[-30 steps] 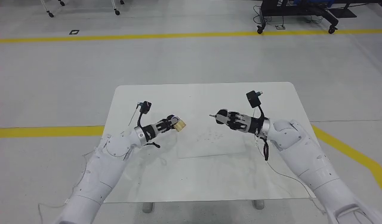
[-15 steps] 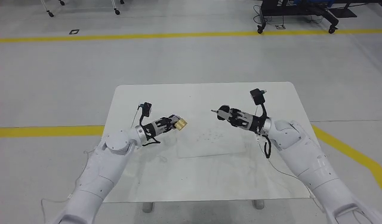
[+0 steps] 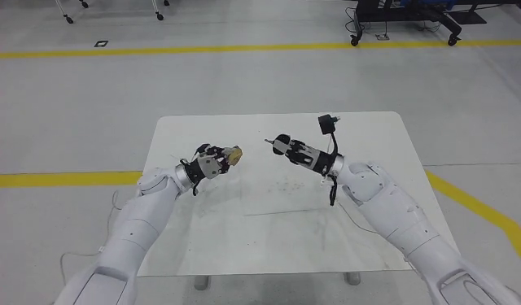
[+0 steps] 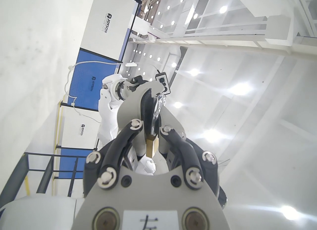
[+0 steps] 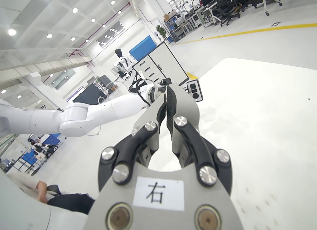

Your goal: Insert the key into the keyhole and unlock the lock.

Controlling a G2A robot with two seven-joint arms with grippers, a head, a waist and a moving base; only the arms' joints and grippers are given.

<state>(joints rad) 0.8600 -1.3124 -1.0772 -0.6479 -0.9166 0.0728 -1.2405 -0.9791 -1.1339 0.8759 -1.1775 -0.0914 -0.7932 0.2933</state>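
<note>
From above, the left gripper [image 3: 226,156] clamped the brass lock [image 3: 234,153] over the table [image 3: 366,126], apart from the key [image 3: 268,140] pinched in the right gripper [image 3: 277,142]. In the left wrist view, the fingers [image 4: 128,113] gripped the lock's shackle. In the right wrist view, the pads [image 5: 171,102] pressed together, the key seemingly edge-on between them. This looked like the aligning step; next, the key's tip must meet the keyhole squarely.

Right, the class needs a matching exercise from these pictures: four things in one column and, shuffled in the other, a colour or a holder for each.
Things:
1. lock
2. key
3. table
4. far floor line

Descriptions:
A. white, under both arms
B. held in the right end effector
C. yellow, beyond the table
D. held in the left end effector

Pairs: 1-D, 2-B, 3-A, 4-C.
</note>
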